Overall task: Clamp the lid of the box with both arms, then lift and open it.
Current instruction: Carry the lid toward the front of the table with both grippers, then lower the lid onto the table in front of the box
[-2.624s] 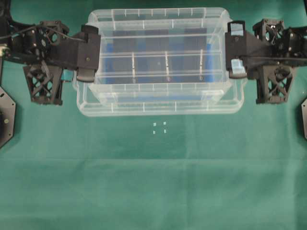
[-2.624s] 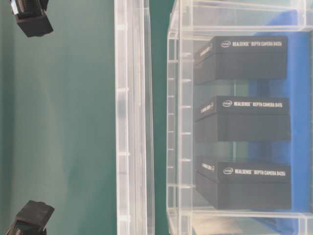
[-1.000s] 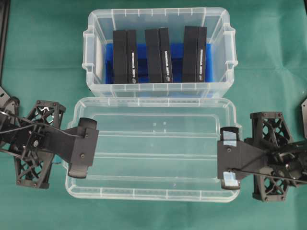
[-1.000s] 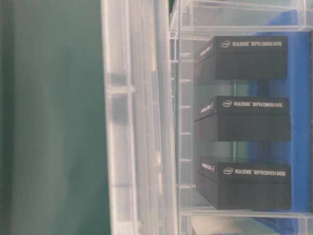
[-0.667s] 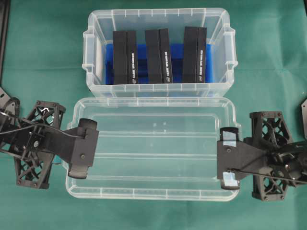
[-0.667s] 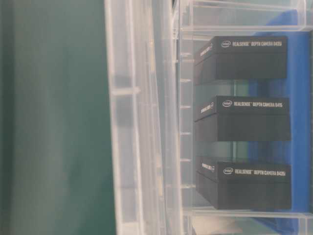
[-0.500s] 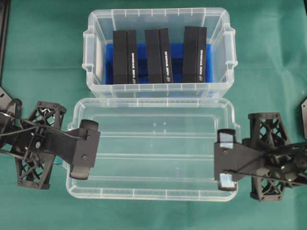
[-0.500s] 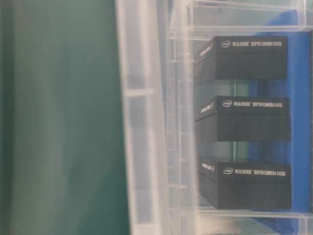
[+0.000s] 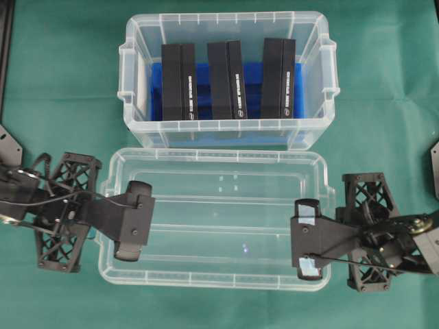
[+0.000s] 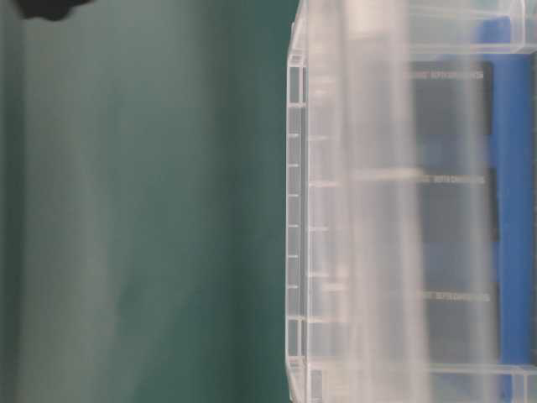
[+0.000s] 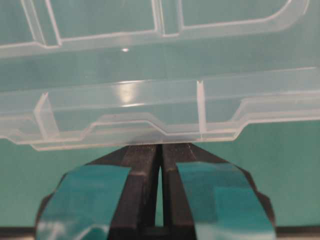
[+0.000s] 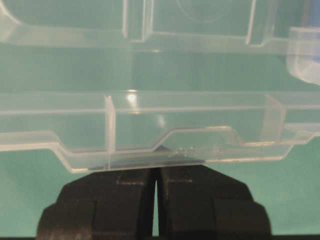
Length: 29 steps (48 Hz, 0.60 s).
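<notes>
The clear lid (image 9: pixel 219 226) hangs level in front of the box (image 9: pixel 130 89), clamped at both short ends. My left gripper (image 9: pixel 134 221), teal-taped, is shut against the lid's left end rim (image 11: pixel 150 115), with its tips (image 11: pixel 160 146) together at the edge. At the other end my right gripper (image 9: pixel 309 238) is shut against the right rim (image 12: pixel 165 130), its tips (image 12: pixel 156 169) pressed together there. The box stands open at the back with three upright black blocks (image 9: pixel 228 79) on its blue bottom. In the table-level view the blurred lid (image 10: pixel 377 201) overlaps the box (image 10: pixel 295 210).
Green cloth (image 9: pixel 55 68) covers the table. Small white marks (image 9: pixel 228 184) show through the lid. Black base plates sit at the left edge (image 9: pixel 7 140) and the right edge (image 9: pixel 434 154). The lid's far rim lies close to the box's front wall.
Both arms have carried the lid off the box to the front and, over the last second, lowered it. In the table-level view it swept across the box front, blurred.
</notes>
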Each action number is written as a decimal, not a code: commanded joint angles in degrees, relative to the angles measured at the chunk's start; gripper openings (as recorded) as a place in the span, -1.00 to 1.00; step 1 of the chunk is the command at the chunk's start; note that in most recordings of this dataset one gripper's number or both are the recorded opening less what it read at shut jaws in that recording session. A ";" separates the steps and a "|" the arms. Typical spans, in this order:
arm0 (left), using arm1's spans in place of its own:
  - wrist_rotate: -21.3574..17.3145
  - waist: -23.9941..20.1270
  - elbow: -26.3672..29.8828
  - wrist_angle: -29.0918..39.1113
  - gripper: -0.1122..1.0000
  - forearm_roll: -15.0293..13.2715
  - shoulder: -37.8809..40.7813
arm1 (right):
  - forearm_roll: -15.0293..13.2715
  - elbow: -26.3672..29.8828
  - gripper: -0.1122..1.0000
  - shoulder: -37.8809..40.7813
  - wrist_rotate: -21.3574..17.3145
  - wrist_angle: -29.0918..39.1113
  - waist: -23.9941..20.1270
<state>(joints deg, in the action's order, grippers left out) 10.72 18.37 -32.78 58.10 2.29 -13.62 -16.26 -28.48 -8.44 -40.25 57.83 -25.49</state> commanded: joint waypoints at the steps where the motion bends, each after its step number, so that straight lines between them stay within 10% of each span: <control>1: 0.09 -0.79 0.70 -8.00 -0.80 2.02 0.26 | -2.55 0.26 -0.83 -0.26 -0.09 -5.36 1.23; 29: 3.08 -1.67 -10.37 -26.10 -0.80 1.93 6.86 | -3.43 -13.01 -0.82 2.11 -3.16 -18.90 2.02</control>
<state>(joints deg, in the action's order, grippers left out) 13.80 17.93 -43.95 34.72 3.60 -6.50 -18.81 -41.92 -6.06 -43.33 41.57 -24.61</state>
